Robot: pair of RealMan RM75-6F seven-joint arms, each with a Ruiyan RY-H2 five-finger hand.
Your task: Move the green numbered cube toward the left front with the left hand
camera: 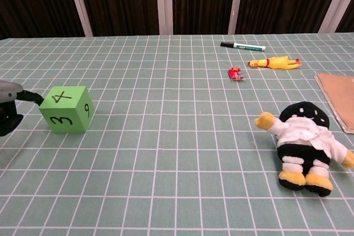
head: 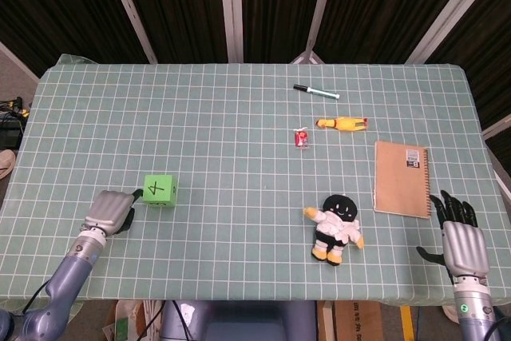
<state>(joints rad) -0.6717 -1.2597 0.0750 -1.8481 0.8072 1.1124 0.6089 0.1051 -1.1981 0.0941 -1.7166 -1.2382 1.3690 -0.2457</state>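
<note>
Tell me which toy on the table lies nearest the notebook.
The black plush doll, just left of the brown notebook; the yellow rubber chicken and green cube lie farther off.
</note>
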